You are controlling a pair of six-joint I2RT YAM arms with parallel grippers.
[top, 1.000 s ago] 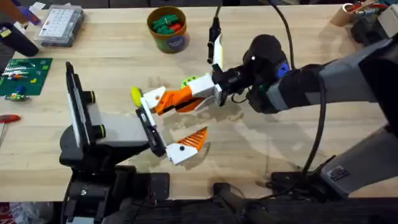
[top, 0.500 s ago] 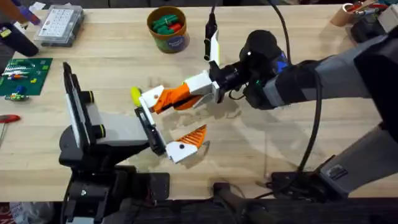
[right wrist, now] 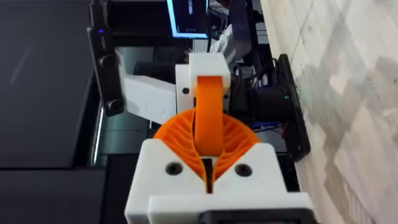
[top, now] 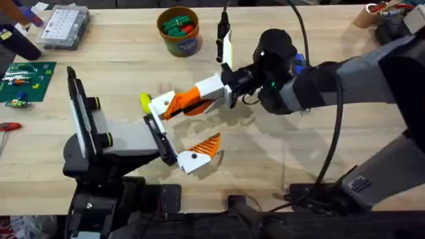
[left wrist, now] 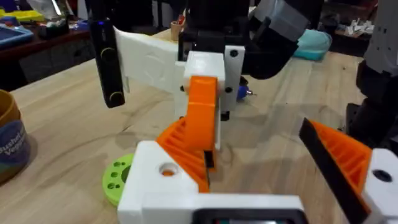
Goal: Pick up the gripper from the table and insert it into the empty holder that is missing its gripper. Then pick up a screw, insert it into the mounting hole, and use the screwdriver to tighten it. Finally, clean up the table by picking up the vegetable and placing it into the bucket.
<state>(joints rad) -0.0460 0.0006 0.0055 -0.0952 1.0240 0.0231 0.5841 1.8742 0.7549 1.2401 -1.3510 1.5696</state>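
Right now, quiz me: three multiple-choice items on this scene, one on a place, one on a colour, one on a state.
1. Where is the bucket?
A. far side of the table
B. in a gripper
C. beside the left arm's base

2. The tip of the gripper is:
A. blue
B. black
C. orange

3. The right gripper is:
A. open, empty
B. shut on the gripper
C. inside the bucket

Key: A, it stands near the far edge; C, the wedge shows orange; B, its ribbed pads clamp the wedge.

Green circuit board (top: 25, 81) at the table's left edge, clear compartment box (top: 63, 26) behind it, red-handled tool (top: 8, 127) nearer
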